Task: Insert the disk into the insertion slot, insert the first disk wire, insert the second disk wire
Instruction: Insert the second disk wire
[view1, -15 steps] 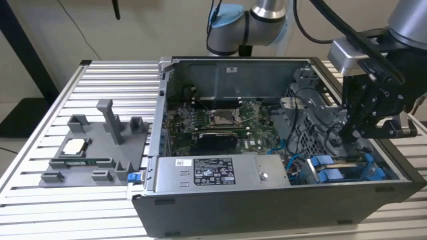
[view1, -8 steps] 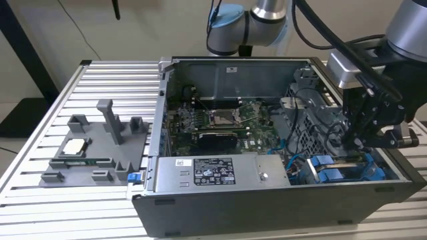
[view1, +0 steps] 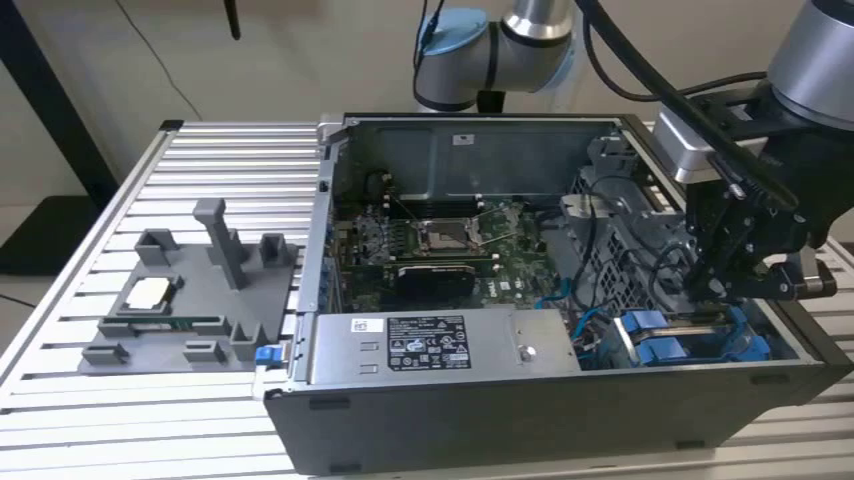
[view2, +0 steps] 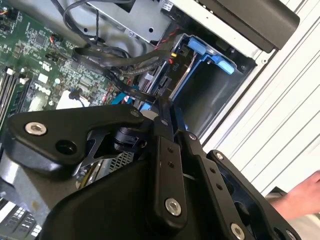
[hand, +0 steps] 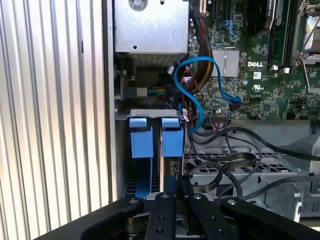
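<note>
My gripper reaches down into the open computer case at the exterior view's right, over the drive cage. The insertion slot shows two blue tabbed rails side by side, and in the second wrist view its blue frame edges a grey bay. The disk is mostly hidden. Its blue carrier tab stands in the slot with a dark edge below it. In both wrist views my fingers are nearly closed, and the gripper pinches the end of a black disk wire at the cage mouth.
A grey labelled power-supply box lies along the case front, with the motherboard behind it. Loose black cables and a blue cable crowd the cage. A grey fixture sits on the slatted table. A hand rests outside the case.
</note>
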